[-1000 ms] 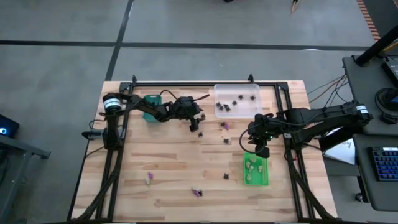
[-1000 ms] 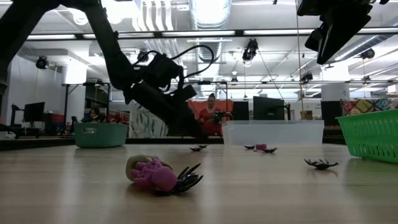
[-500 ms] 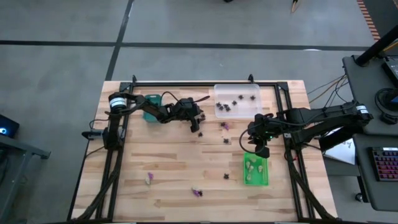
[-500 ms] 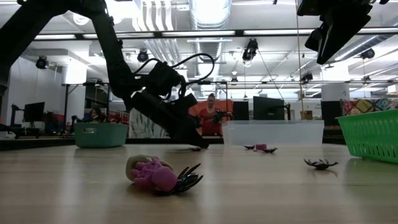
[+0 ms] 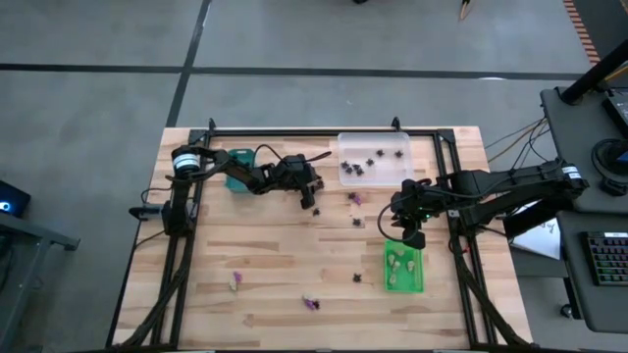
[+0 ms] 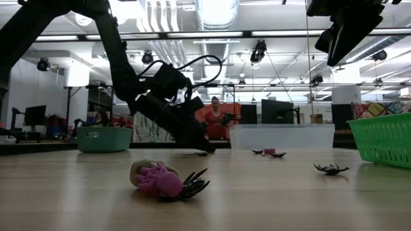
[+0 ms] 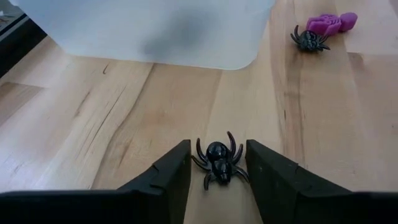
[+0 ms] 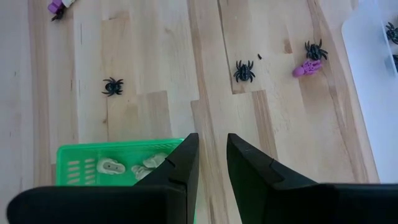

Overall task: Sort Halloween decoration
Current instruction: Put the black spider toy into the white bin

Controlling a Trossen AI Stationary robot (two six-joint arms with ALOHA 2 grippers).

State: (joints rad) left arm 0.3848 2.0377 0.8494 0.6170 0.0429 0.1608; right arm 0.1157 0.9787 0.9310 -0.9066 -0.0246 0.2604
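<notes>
Left wrist view: gripper [image 7: 217,169] now lowered to the tabletop [image 7: 112,124], spread around a black spider [image 7: 219,163] beside the clear tray [image 7: 149,31], not yet clenched. Ready to close and lift. Right gripper [image 8: 211,163] unmoved, slightly parted and holding nothing, above the green tray [image 8: 81,155].

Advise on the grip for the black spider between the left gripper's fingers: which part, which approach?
Pinch the black spider across its rounded body, coming down at a slant. It lies flat on the table with thin legs splayed outward, so the legs probably offer little purchase. The left gripper is open and straddles it, one finger on either side.
</notes>
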